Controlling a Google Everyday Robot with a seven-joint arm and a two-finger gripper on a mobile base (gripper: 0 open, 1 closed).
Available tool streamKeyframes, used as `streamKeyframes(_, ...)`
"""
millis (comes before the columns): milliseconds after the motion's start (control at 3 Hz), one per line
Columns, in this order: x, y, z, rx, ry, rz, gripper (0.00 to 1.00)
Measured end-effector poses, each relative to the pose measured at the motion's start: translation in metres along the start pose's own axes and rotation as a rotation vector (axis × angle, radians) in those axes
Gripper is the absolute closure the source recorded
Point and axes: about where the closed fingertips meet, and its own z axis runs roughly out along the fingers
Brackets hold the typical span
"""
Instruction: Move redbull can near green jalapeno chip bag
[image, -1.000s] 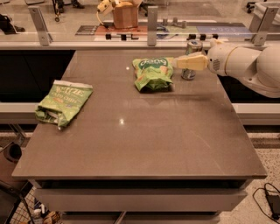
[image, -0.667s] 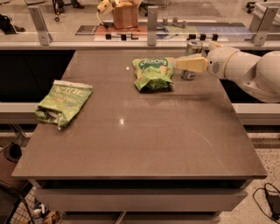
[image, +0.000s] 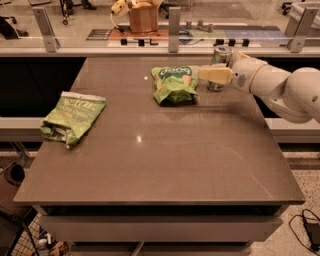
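The redbull can (image: 219, 56) stands upright at the table's far right, silver-grey with a silver lid. My gripper (image: 213, 73) reaches in from the right at the can's height, and its cream-coloured end crosses the front of the can and hides its middle. The green jalapeno chip bag (image: 73, 116), light green with a white band and white lettering, lies far off at the table's left edge.
A brighter green bag (image: 174, 83) with orange patches lies just left of the can and the gripper. The brown table (image: 165, 165) has a glass rail with posts along its back. My white arm (image: 290, 90) hangs over the right edge.
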Motion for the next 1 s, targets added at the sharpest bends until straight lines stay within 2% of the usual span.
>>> streamKeyframes(333,0.0031,-0.0017,0.0169,-0.024,-0.024,-0.001,0.17)
streamKeyframes(1000,0.0027,0.0022,0.0202,-0.031,-0.023,0.0,0.64)
